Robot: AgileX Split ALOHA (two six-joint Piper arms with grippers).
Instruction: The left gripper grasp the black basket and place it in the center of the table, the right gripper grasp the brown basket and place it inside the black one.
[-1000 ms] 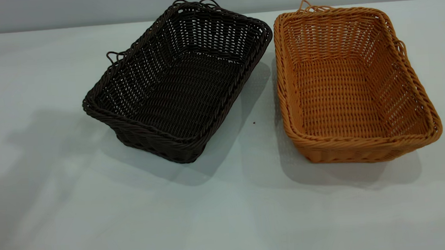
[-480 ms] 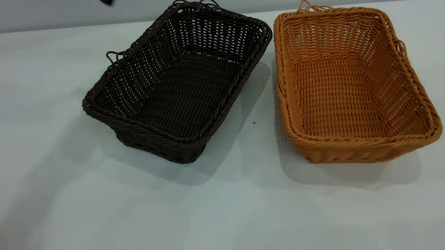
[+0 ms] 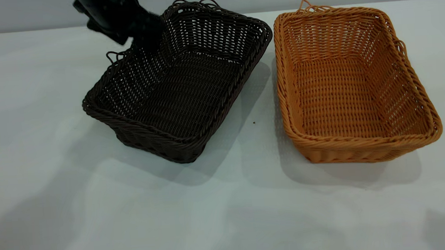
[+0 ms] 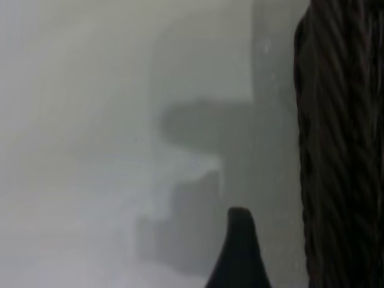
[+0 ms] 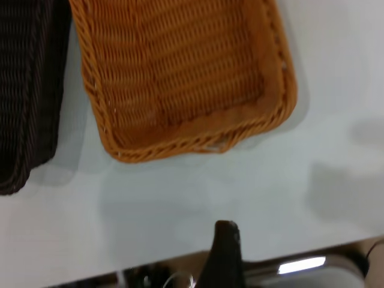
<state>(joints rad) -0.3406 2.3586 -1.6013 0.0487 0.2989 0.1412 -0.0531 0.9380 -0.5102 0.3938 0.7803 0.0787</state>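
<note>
Black wicker first: the black basket (image 3: pixel 177 81) sits left of centre on the table (image 3: pixel 58 212), angled, one corner toward the near edge, loose loops at its far rim. Against half a second ago, when only a dark scrap showed at the top edge, the left gripper (image 3: pixel 139 33) has come down into the exterior view and now hangs at the basket's far-left corner, over or against the braided rim; contact cannot be settled from here. Its body is blurred and the fingers are not separable, so whether they are spread or pressed together I cannot tell. Left wrist view: one dark fingertip (image 4: pixel 239 249) low in the picture, the basket's dark woven wall (image 4: pixel 342 144) just beside it, white table surface behind with grey shadow. Both baskets lie where they lay in the earlier pictures. Brown basket (image 3: pixel 349 82) stands to the right, just beside the black one with a narrow strip of table between, upright, loops at its far rim and right side. Right gripper is out of the exterior view; the right wrist view shows a single dark fingertip (image 5: pixel 223 252) above bare table, well apart from the brown basket (image 5: pixel 180 72), finger spacing not shown. No brand, label or writing readable anywhere.
</note>
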